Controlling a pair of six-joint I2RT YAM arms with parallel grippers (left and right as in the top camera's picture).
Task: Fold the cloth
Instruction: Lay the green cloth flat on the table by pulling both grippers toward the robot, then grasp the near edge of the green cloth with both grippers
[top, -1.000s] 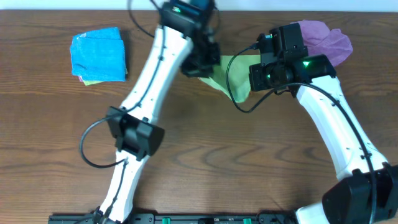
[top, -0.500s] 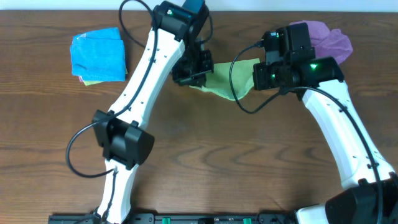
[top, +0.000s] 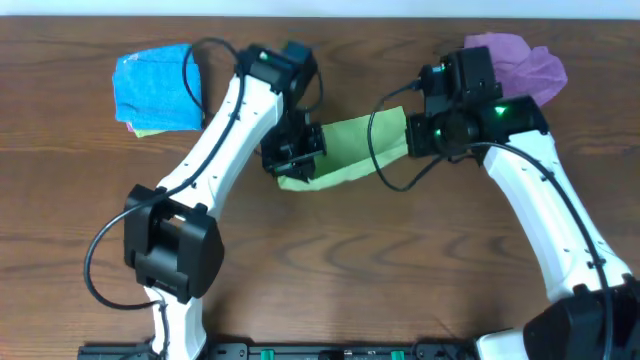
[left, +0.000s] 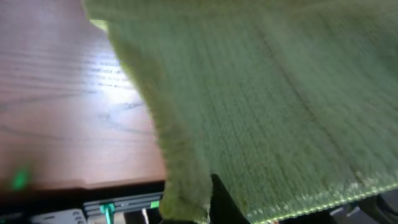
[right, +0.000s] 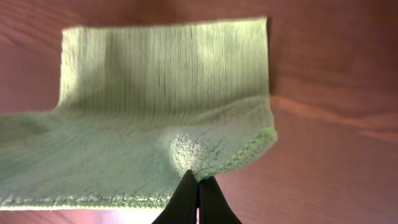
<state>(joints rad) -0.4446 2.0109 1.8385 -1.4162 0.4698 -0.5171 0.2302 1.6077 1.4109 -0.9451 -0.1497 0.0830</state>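
Watching the lime-green cloth (top: 345, 150), I see it drawn out as a band between my two arms, over the far middle of the worktop (top: 400, 260). The right fingers (right: 198, 182) are pressed together, pinching its stitched edge near a corner. The left fingers (top: 293, 158) grip the opposite end, where the fabric bunches beside the one finger I can see on the left wrist camera. I count one lime-green cloth, one purple cloth (top: 520, 60) behind the right arm, and one bright blue folded cloth (top: 158, 85) far left.
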